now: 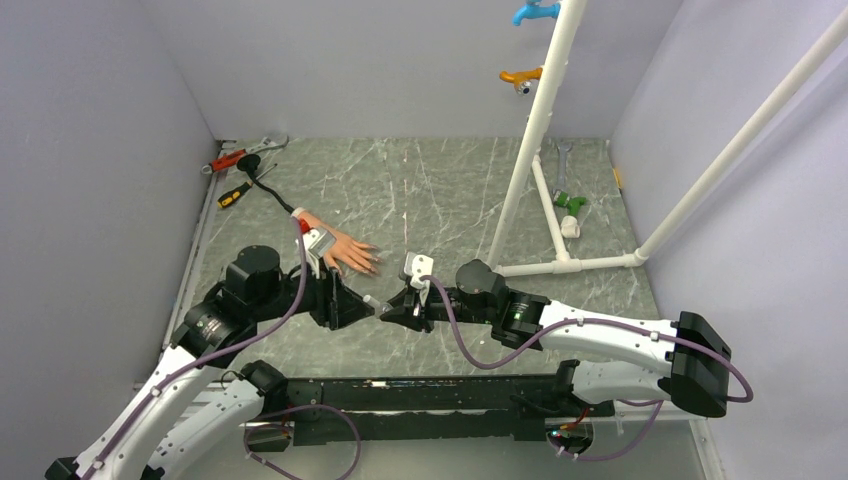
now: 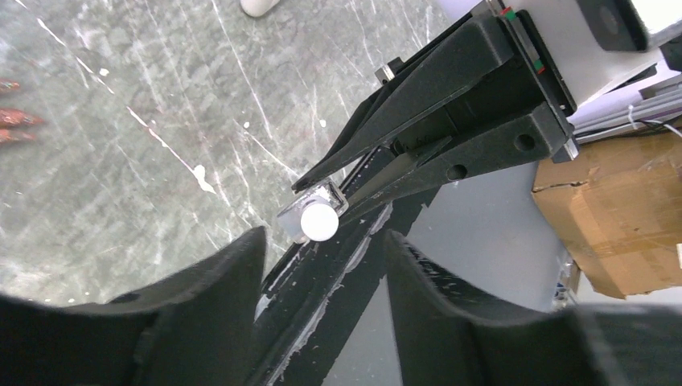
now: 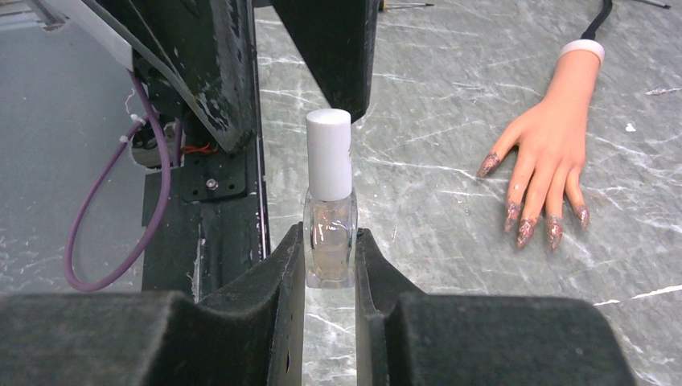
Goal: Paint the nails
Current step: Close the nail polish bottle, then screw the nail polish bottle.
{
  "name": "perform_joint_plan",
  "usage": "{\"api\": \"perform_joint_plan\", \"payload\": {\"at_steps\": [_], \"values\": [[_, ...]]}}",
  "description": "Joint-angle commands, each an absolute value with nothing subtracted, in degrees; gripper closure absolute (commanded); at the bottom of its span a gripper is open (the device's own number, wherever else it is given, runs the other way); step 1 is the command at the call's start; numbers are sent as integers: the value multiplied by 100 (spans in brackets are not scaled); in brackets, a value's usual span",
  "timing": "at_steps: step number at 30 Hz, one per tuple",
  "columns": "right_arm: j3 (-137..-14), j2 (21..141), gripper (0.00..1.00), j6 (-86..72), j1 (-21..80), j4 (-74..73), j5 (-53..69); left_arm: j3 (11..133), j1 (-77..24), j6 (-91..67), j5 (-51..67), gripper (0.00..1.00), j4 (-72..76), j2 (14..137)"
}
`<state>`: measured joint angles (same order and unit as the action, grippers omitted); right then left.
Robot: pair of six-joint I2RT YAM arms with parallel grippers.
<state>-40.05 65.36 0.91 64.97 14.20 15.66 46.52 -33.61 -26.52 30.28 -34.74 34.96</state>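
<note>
Seen from above, two black robot arms meet tip to tip near the middle of a grey marbled worktop (image 1: pixel 440 190). The right end effector (image 3: pixel 330 241) is clamped on a small clear bottle (image 3: pixel 330 201), its two fingers pressing the glass body from either side. The bottle's white cap (image 2: pixel 319 221) sticks out beyond the fingertips.

The left end effector (image 2: pixel 323 241) faces it head-on with its fingers apart. The white cap sits in the gap just ahead of those fingers, and neither finger touches it.

A flesh-coloured mannequin hand (image 1: pixel 335 248) with a white wrist cuff lies flat on the worktop, palm down. It is just beyond the left end effector, to the left of the right one, and touches neither. Its fingers are spread and point roughly toward the spot where the two end effectors meet.

From the right wrist camera, the nails (image 3: pixel 527 229) look reddish pink and glittery. They lie to the right of the held bottle and a little farther out, well clear of the fingers. From the left wrist camera only the nail tips show, at the far left edge.

A white pipe frame (image 1: pixel 530 140) stands on the right side of the worktop, and a red-handled wrench (image 1: pixel 245 152) lies at the far left corner
</note>
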Motion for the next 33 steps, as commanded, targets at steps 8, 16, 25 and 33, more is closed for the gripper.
{"api": "perform_joint_plan", "payload": {"at_steps": [8, 16, 25, 33], "values": [[-4060, 6527, 100, 74, 6517, 1735, 1582, 4411, -3632, -2808, 3113, 51, -2980, 3570], [-4104, 6606, 100, 83, 6523, 1717, 1597, 4499, -3851, -2721, 2669, 50, -3046, 3666], [-4086, 6572, 100, 88, 6521, 1715, 1581, 4598, -3941, -2659, 2144, 51, -3145, 3648], [-4096, 6608, 100, 100, 6521, 1715, 1591, 4652, -3987, -2647, 2188, 50, -3103, 3678]]}}
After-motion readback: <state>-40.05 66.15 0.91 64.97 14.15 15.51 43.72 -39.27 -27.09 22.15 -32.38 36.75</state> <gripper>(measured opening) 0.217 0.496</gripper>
